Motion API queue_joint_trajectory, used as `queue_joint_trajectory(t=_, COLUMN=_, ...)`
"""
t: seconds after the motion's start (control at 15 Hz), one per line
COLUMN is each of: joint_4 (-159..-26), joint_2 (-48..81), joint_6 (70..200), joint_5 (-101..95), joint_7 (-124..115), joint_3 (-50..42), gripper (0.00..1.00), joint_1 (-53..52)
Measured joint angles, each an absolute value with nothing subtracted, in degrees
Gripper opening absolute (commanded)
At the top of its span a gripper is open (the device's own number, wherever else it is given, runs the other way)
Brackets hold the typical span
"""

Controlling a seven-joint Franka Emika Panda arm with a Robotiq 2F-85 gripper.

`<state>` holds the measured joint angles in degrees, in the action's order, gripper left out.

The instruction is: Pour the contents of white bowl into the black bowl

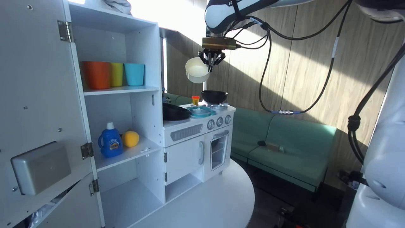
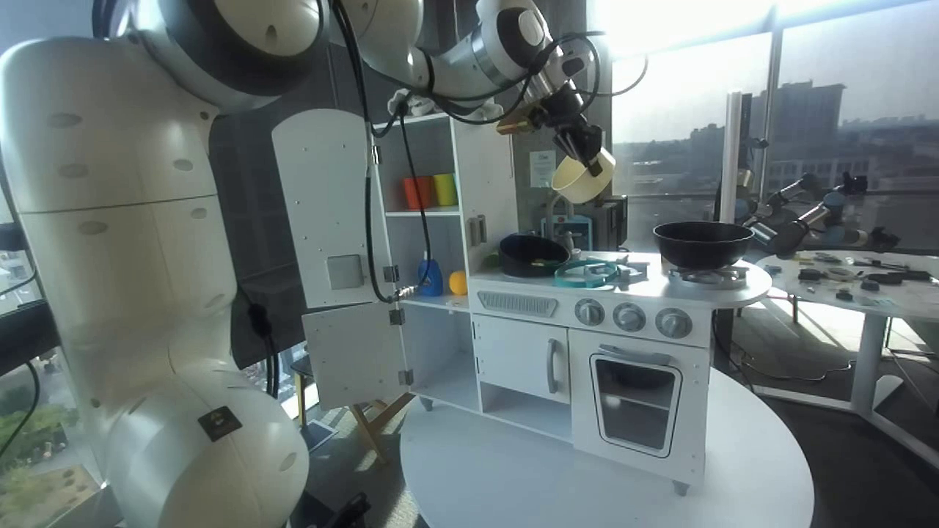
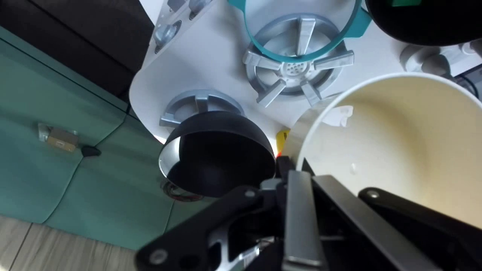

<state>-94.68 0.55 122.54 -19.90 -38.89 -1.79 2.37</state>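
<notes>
Standing below the claw [image 3: 296,168], the white, boxy toy stove [image 2: 583,381] carries the wide, smooth-walled black bowl [image 3: 220,156]. That dark bowl lies lower than the claw and, in the wrist view, on the opposite side from the round, cream-toned, probably plastic white bowl [image 3: 376,150], so pouring likely calls for a sideways shift before a steeper tip. The claw is pinching the white bowl's rim, holding it tilted and aloft. Inside shows a pale, irregular patch [image 3: 338,115], scrap or glare, unclear which.
</notes>
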Motion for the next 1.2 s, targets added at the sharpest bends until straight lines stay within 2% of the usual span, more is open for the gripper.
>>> queue_joint_trajectory(t=0.4, joint_4=-83.75, joint_2=7.11, joint_6=110.52, joint_5=-11.46, joint_7=-33.05, joint_3=-3.04, gripper=0.05, joint_1=2.78)
queue_joint_trajectory(t=1.2, joint_4=-71.58, joint_2=19.59, joint_6=102.32, joint_5=-3.15, joint_7=-27.57, joint_3=-5.59, gripper=0.05, joint_1=5.00)
